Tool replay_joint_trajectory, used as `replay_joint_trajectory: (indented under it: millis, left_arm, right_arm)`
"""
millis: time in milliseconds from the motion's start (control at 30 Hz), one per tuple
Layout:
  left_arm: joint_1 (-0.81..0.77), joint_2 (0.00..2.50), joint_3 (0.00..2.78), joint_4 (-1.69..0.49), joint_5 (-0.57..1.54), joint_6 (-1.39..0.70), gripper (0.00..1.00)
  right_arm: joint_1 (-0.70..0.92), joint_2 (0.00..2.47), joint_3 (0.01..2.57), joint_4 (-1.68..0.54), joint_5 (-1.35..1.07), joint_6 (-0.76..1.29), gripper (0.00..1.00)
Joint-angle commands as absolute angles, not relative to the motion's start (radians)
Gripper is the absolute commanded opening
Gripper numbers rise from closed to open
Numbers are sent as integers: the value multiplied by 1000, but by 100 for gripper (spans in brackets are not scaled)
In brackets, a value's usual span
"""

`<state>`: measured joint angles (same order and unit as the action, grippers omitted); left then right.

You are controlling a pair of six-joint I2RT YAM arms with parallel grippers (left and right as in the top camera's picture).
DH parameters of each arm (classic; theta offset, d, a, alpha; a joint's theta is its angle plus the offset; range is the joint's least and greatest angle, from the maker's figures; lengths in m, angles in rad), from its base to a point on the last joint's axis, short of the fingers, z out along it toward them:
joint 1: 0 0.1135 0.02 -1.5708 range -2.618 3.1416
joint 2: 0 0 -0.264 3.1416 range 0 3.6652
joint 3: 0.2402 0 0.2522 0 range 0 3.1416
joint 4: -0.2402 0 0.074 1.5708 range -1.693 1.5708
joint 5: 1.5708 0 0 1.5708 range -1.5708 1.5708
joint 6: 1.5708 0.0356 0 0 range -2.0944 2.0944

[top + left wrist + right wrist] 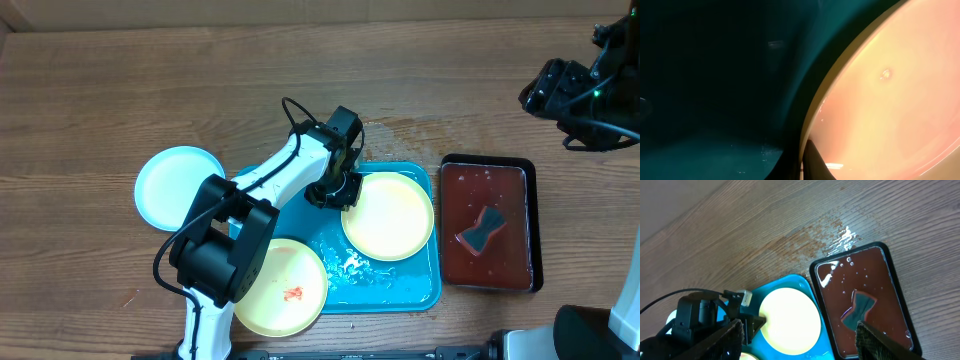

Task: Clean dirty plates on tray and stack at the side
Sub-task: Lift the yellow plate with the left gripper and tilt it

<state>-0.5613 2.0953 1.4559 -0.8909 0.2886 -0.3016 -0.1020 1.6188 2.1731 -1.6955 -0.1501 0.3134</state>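
My left gripper (340,190) is shut on the left rim of a clean-looking pale yellow plate (388,215) that lies in the right half of the turquoise tray (420,288). In the left wrist view the plate's rim (807,125) runs between my dark fingers (818,164), over the tray floor (715,100). A second yellow plate (283,285) with a red smear overlaps the tray's lower left corner. A pale blue plate (180,187) rests on the table left of the tray. My right gripper (799,326) hangs open high above, holding nothing.
A dark red, black-rimmed tray (510,200) holding liquid and a grey sponge (482,228) stands right of the turquoise tray. Water and foam (350,265) lie on the turquoise tray's floor. A wet patch (400,130) marks the wood behind it. The right arm (585,90) hovers at the far right.
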Motion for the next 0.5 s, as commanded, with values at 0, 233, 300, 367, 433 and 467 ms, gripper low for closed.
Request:
replay_joint_trajectory:
  millis: [0,233,300,367,433,467]
  left_arm:
    - [-560,2112,1463,-890,303,-319,4]
    - [-547,2018,1463,-896,303,-319,4]
    - [-546,1981,1463,-896,299,-322,4]
    - [-543,1942,1463,-896,300,-322,4]
    - [-540,1903,1463,-897,302,-322,4]
    - [-537,1884,1463,-897,305,-322,4]
  right_arm:
    - [-97,1616,2194,-1694,-152,305,73]
    - [-97,1616,2194,-1690,-152,306,73]
    - [-97,1616,2194,-1687,-152,306,74]
    - [-97,1616,2194,-1686,-152,306,74]
    - [-97,1616,2194,-1686,-152,306,74]
    - [-97,1616,2194,-1686,-152,306,74]
